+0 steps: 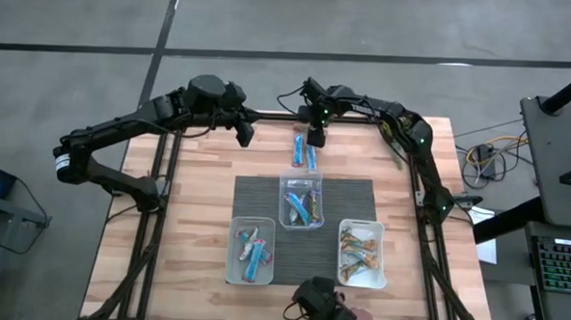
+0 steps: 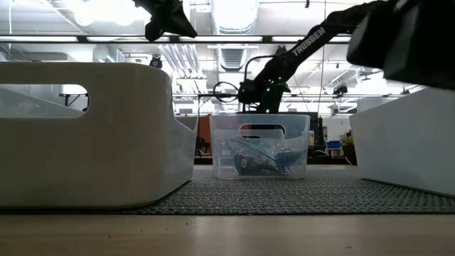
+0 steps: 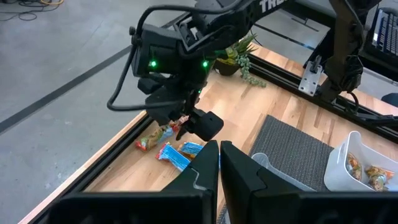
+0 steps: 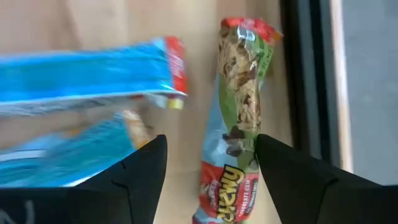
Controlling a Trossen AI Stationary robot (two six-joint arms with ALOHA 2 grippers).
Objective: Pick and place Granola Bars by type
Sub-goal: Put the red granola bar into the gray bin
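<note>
My right tool point(image 4: 211, 168) hangs spread over a green-wrapped granola bar point(image 4: 239, 112) on the table point(image 1: 187, 194) at its far edge. Light, crinkly, slippery; I'd pinch across its middle. Left tool point(image 3: 219, 163) is pressed together, idle.

Wooden table point(image 1: 166, 232) with grey mat point(image 1: 361, 197), three tubs point(image 1: 251, 252), loose granola bars point(image 1: 303, 153) beyond.

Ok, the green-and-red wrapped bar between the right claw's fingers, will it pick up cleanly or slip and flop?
The green-and-red bar lies flat on the wood, straddled by the open right claw, so it shouldn't roll. Its glossy film wrapper looks slippery; it may skid if nudged. The crimped ends look floppy, while the filled middle probably holds its shape, so a mid-body pinch seems safest.
</note>
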